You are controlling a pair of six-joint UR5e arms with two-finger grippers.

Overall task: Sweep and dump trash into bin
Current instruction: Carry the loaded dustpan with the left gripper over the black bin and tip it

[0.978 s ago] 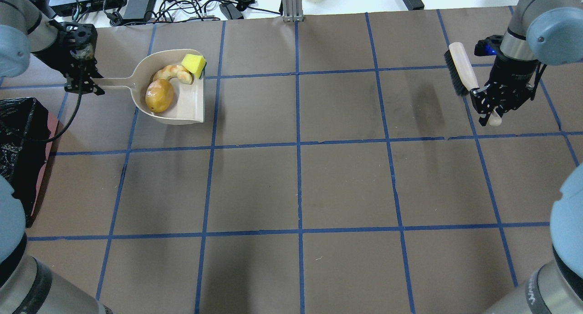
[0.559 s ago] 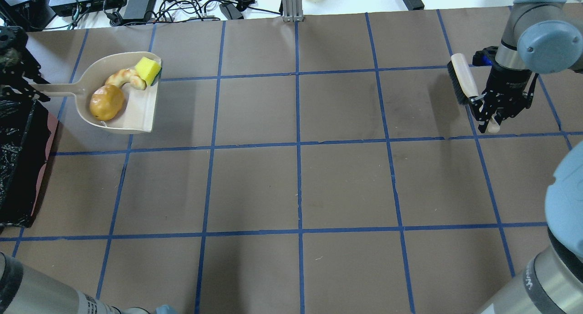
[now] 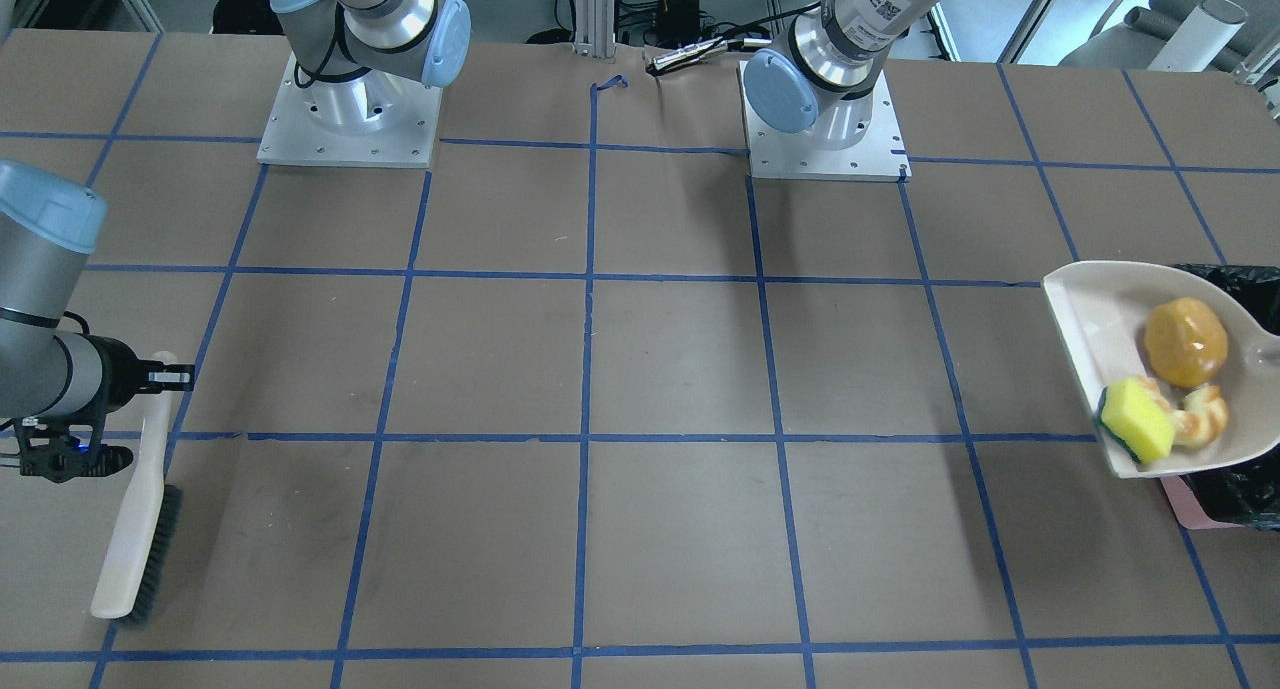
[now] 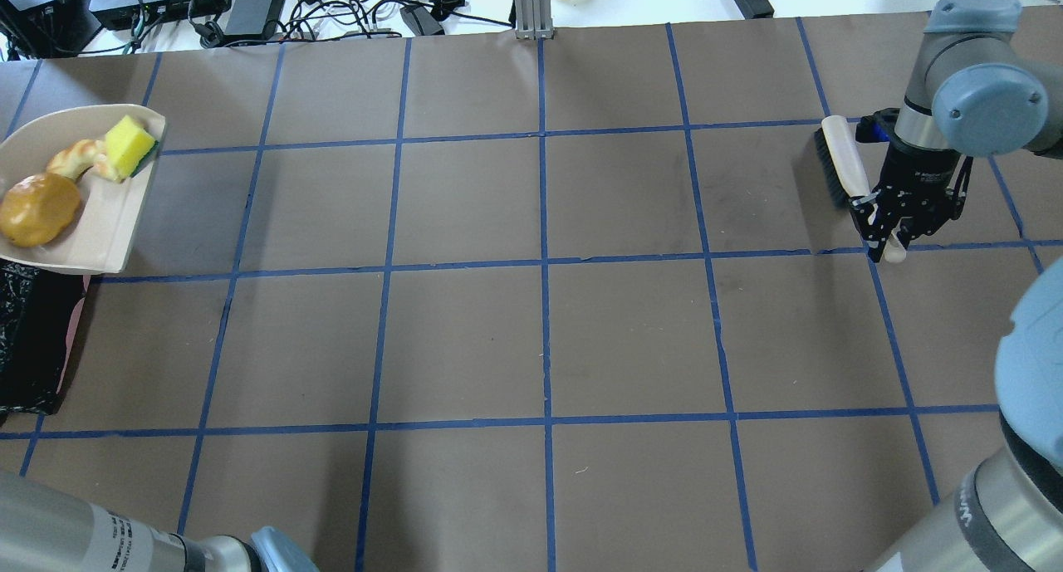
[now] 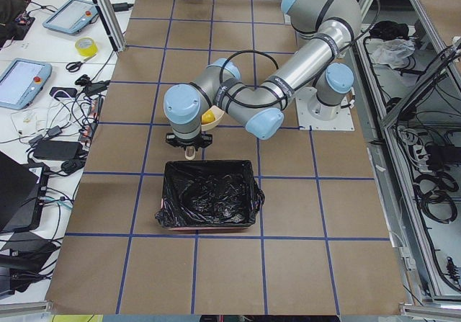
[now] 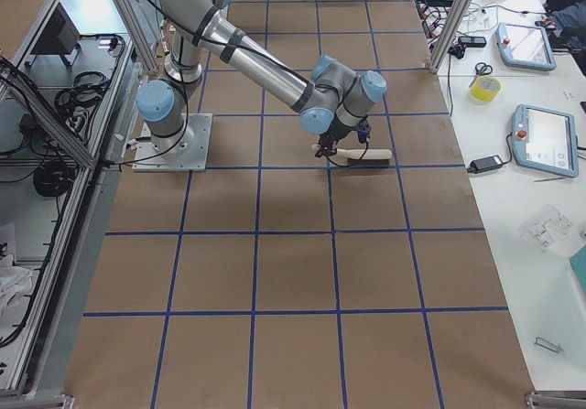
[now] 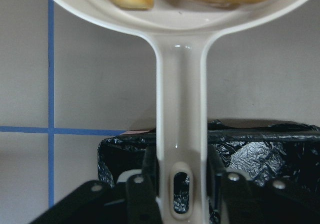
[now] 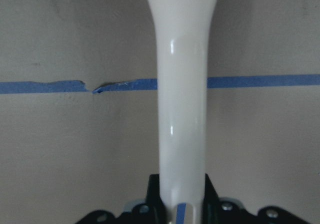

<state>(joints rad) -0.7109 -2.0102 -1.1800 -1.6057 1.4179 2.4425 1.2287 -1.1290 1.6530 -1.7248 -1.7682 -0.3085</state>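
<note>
The trash lies in a beige dustpan (image 4: pixel 100 223) at the table's left edge: a golden-brown roll (image 4: pixel 37 209), a curved pastry piece (image 4: pixel 79 158) and a yellow sponge (image 4: pixel 130 146). My left gripper (image 7: pixel 181 171) is shut on the dustpan handle (image 7: pixel 181 108), which hangs over the rim of the black-lined bin (image 7: pixel 260 154). The pan itself sits just beyond the bin (image 4: pixel 29 339). In the front view the pan (image 3: pixel 1090 319) overlaps the bin (image 3: pixel 1240 489). At the far right, my right gripper (image 4: pixel 893 227) is shut on the brush (image 4: pixel 839 161) by its white handle (image 8: pixel 182 108).
Blue tape lines grid the brown table cover. Cables and black electronics (image 4: pixel 208 3) lie past the far edge. A metal post (image 4: pixel 531 7) stands at the middle back. Both arm bases (image 3: pixel 345 109) are bolted near the robot's side.
My left arm carried the loaded dustpan leftward to the bin, taking its gripper out of the overhead view. The right gripper shifted slightly nearer and lower with the brush.
</note>
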